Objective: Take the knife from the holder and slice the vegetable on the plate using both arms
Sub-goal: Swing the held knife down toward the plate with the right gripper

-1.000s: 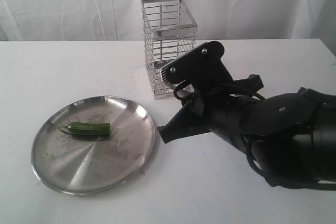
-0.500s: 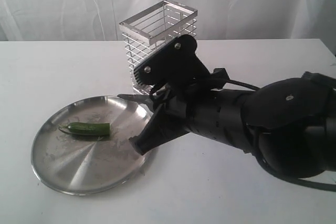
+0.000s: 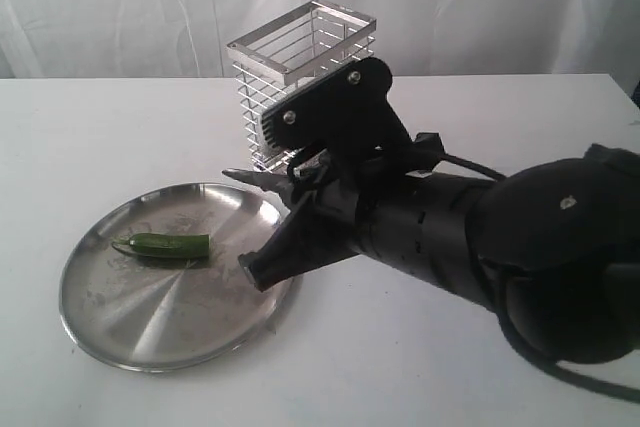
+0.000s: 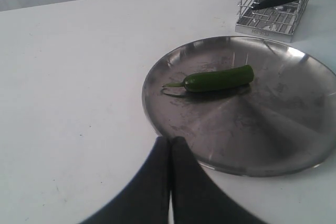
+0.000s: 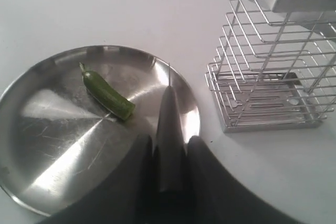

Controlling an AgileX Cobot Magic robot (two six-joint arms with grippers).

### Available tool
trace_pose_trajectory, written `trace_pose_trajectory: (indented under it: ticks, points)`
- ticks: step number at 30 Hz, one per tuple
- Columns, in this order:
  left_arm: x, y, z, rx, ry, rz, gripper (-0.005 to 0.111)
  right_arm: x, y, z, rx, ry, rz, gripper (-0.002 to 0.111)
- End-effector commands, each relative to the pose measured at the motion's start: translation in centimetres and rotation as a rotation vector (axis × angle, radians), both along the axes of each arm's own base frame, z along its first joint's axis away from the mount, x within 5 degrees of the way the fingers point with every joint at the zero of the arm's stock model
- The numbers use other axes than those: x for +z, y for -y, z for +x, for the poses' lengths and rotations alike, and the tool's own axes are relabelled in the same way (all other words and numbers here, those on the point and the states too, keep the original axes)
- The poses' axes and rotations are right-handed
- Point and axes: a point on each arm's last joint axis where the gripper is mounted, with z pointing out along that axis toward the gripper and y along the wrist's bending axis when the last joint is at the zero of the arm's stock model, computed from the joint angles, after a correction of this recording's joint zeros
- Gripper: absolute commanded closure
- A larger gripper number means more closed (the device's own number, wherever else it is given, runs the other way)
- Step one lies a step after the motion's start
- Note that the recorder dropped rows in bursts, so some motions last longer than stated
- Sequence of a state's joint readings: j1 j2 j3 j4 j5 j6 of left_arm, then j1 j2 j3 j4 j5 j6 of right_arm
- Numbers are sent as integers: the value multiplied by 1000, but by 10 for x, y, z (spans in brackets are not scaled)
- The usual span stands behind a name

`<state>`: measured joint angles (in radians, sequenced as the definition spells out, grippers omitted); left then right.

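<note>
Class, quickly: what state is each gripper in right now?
Left gripper: closed, holding nothing.
Right gripper: closed on the knife.

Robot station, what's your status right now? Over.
Left gripper shut, empty. Right gripper shut on knife, blade tip near plate rim. Vegetable on plate, apart from blade. Nothing between them.

white table (image 3: 90,127), white draped curtain (image 3: 120,7) behind it, soft even light
</note>
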<state>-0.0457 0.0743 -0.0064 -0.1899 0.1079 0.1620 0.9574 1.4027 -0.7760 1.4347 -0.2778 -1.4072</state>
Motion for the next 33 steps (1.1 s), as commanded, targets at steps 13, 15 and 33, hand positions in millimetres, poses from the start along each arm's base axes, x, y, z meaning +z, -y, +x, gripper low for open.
trace_pose_trajectory:
  ticks: [13,15,33]
  points:
    - [-2,0,0,3,0,-4,107,1,-10,-17,73,37,-20,108]
    - [-2,0,0,3,0,-4,107,2,-9,-16,40,17,15,108]
    - [-2,0,0,3,0,-4,107,33,-22,-13,218,175,-146,108]
